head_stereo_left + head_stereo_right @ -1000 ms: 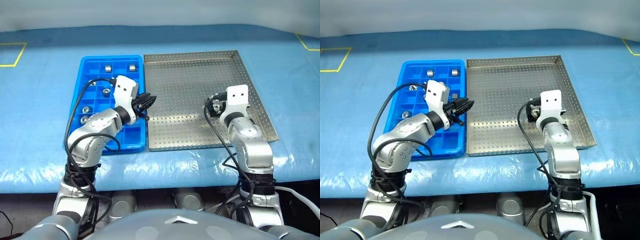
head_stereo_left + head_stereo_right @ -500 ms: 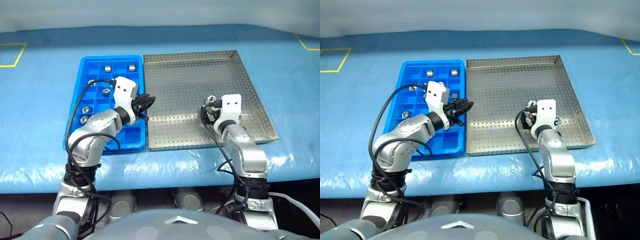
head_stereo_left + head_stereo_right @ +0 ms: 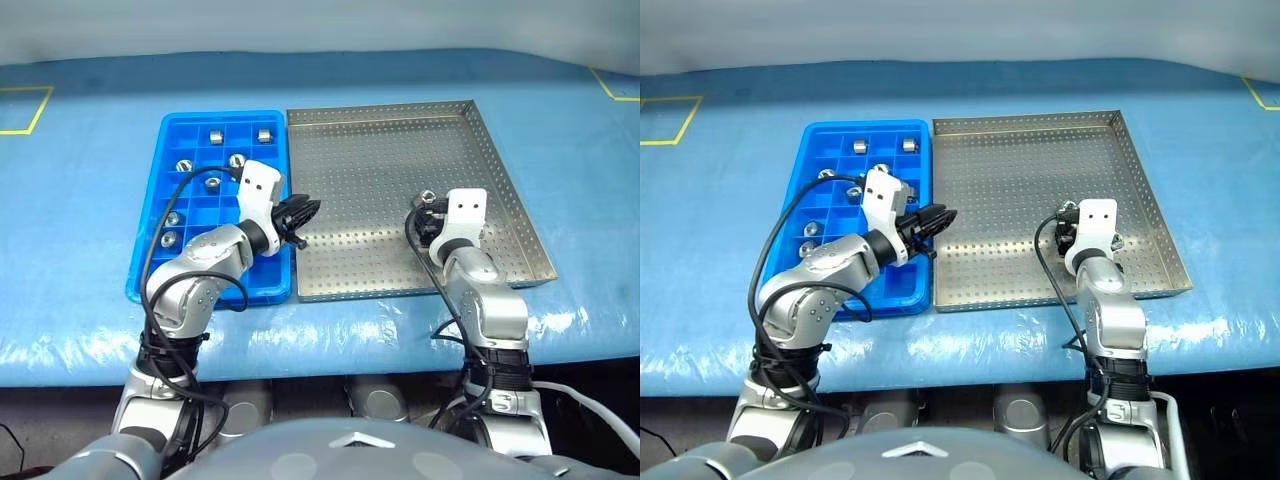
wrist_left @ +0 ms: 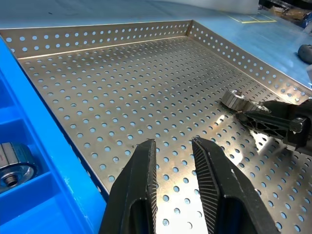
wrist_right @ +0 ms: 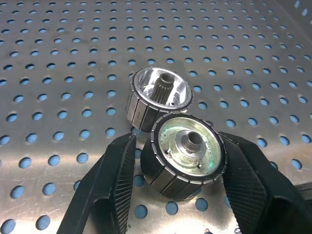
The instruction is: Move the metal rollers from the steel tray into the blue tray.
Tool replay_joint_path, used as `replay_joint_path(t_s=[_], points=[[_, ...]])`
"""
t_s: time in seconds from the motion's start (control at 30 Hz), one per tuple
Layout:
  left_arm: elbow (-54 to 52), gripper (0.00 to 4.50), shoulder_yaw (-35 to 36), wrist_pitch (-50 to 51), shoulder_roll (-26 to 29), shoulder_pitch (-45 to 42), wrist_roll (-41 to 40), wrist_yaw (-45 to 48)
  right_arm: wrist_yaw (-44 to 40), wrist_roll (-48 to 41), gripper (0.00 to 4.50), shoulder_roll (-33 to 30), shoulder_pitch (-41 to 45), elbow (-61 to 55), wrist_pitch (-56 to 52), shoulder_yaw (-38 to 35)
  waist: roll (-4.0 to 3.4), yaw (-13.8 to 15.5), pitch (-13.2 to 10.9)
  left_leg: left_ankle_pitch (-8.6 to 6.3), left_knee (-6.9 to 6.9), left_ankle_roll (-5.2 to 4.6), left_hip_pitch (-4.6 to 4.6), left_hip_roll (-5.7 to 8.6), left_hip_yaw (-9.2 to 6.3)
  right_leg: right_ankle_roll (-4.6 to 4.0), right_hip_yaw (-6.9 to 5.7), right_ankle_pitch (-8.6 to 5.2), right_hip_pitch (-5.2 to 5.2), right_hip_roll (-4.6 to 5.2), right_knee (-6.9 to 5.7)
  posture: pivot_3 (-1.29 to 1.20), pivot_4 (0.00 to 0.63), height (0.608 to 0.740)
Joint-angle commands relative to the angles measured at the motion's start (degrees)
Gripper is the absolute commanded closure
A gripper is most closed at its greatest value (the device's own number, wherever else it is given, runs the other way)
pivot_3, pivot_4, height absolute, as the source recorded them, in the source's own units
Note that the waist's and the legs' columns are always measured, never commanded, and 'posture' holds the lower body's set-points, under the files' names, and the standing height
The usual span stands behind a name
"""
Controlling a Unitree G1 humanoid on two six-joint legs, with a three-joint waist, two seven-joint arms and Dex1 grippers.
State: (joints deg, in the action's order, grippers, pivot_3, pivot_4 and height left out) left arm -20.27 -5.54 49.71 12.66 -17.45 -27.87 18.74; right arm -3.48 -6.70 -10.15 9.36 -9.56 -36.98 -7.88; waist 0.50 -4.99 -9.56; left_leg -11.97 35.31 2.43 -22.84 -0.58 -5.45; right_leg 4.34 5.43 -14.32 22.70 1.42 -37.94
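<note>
The steel tray (image 3: 380,130) lies on the right, the blue tray (image 3: 165,130) against its left side. Two metal rollers show in the right wrist view, in the steel tray's near right part. My right gripper (image 5: 178,136) is open around the nearer roller (image 5: 184,155). The other roller (image 5: 160,97) stands just behind it, touching. Several rollers (image 3: 215,135) sit in the blue tray's compartments. My left gripper (image 3: 305,212) hovers over the seam between the two trays. Its fingers (image 4: 141,170) are a little apart, with nothing between them.
The table wears a blue cover, and yellow tape marks (image 3: 25,110) sit at its far corners. The table's front edge (image 3: 320,330) runs just below the trays. Black cables loop beside both wrists.
My right gripper's fingers are now around the roller and the hand has shifted slightly left. The left arm has hardly moved.
</note>
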Motion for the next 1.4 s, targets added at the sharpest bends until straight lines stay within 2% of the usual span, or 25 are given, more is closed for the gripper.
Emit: replay_joint_path(t_s=[0.03, 0.07, 0.33, 0.4, 0.5, 0.57, 0.67, 0.83, 0.93, 1.03, 1.27, 1.4], points=[[0.25, 3.22, 1.37, -1.67, 0.36, -1.16, -0.91, 2.0, -3.8, -3.94, 2.69, -0.92, -0.4, -7.76, 0.83, -1.41, 0.0, -0.22, 0.0, 0.0, 0.0, 0.0, 0.0, 0.0, 0.01, 0.04, 0.01, -0.02, 0.0, 0.0, 0.0, -0.09, 0.15, 0.74], [0.55, 3.22, 1.49, -1.78, 0.36, -1.33, -0.71, 2.04, -4.25, -4.31, 2.81, -1.13, -0.56, -8.17, 0.68, -1.42, 0.0, -0.28, 0.0, 0.0, 0.0, 0.0, 0.0, -0.01, 0.01, 0.09, 0.01, -0.05, 0.0, -0.01, 0.0, -0.09, 0.15, 0.74], [1.28, 3.22, 1.93, -1.77, -0.62, -2.1, -1.41, 2.61, -3.02, -4.64, 2.8, -1.34, -0.9, -9.42, -1.0, -2.14, 0.0, -0.39, 0.0, 0.0, 0.0, 0.0, 0.0, 0.0, 0.01, 0.07, 0.02, -0.04, 0.01, 0.0, 0.0, -0.11, 0.15, 0.74], [0.97, 3.22, 3.96, -0.78, -1.87, -2.55, -4.47, 3.27, -5.97, -8.12, 2.8, -1.46, -1.62, -12.08, -2.09, -2.53, 0.0, -0.4, 0.0, 0.0, -0.01, 0.0, -0.01, 0.0, 0.02, 0.07, 0.03, -0.04, 0.02, 0.0, 0.0, -0.11, 0.15, 0.74], [0.59, 3.22, 11.8, 4.8, -2.54, -4.51, -17.76, 6.9, -16.58, -15.03, 2.8, -5.95, -5.86, -20.77, -2.58, -0.3, -0.04, -0.43, -0.02, -0.01, 0.0, -0.01, -0.08, 0.0, 0.01, 0.1, 0.02, -0.05, 0.05, 0.0, 0.0, -0.11, 0.15, 0.74], [0.71, 3.22, 15.17, 8.17, -0.74, -5.22, -24.86, 9.84, -22.76, -20.36, 2.8, -8.09, -8.29, -25.58, -1.55, 0.16, -0.04, -0.63, -0.02, -0.03, -0.01, -0.05, -0.1, -0.03, 0.0, 0.22, -0.01, -0.13, 0.07, -0.02, 0.02, -0.12, 0.15, 0.74], [0.66, 3.22, 16.09, 11.8, 3.05, -5.13, -29.97, 12.84, -29.04, -28.07, 2.8, -9.51, -10.43, -30.36, -0.3, -0.36, -0.05, -1.51, -0.02, -0.04, 0.01, -0.07, -0.07, -0.05, 0.01, 0.27, 0.0, -0.16, 0.06, -0.04, 0.01, -0.12, 0.15, 0.74], [-0.11, 3.22, 12.75, 12.74, 8.0, -3.63, -29.99, 15.91, -30.58, -36.23, 2.8, -9.76, -10.25, -32.82, 0.17, -2.55, -0.03, -1.96, -0.02, -0.04, 0.21, -0.07, -0.01, -0.05, 0.02, 0.36, 0.02, -0.12, -0.08, -0.04, 0.01, -0.13, 0.15, 0.74], [-2.85, 3.22, 9.6, 8.22, 9.71, -1.9, -27.27, 19.59, -29.71, -36.91, 2.8, -10.36, -9.56, -31.86, 0.58, -2.72, -0.03, -1.95, -0.03, -0.04, 0.25, -0.07, -0.01, -0.04, 0.03, 0.37, 0.03, -0.11, -0.09, -0.04, 0.01, -0.13, 0.15, 0.74], [-3.56, 2.64, 8.44, 5.64, 9.54, -0.73, -26.78, 20.89, -28.73, -35.94, 2.8, -10.72, -9.22, -30.5, 1.45, -2.28, -0.03, -1.83, -0.03, -0.04, 0.21, -0.07, -0.01, -0.05, 0.07, 0.35, 0.06, -0.11, -0.07, -0.04, 0.02, -0.13, 0.15, 0.74], [-2.51, 0.38, 8.76, 6.57, 8.96, -1.0, -29.99, 20.44, -28.65, -36.23, 2.8, -11.34, -9.35, -29.28, 1.69, -0.73, -0.03, -1.79, -0.03, -0.06, 0.16, -0.09, -0.05, -0.05, 0.09, 0.34, 0.07, -0.12, -0.01, -0.04, 0.03, -0.13, 0.15, 0.74], [-1.76, 0.38, 7.98, 5.79, 8.68, -1.21, -29.37, 20.04, -29.4, -38.08, 2.8, -11.13, -9.31, -29.91, 1.6, 0.5, -0.03, -1.8, -0.03, -0.06, 0.17, -0.1, -0.05, -0.05, 0.1, 0.35, 0.08, -0.12, 0.0, -0.04, 0.03, -0.13, 0.15, 0.74]])
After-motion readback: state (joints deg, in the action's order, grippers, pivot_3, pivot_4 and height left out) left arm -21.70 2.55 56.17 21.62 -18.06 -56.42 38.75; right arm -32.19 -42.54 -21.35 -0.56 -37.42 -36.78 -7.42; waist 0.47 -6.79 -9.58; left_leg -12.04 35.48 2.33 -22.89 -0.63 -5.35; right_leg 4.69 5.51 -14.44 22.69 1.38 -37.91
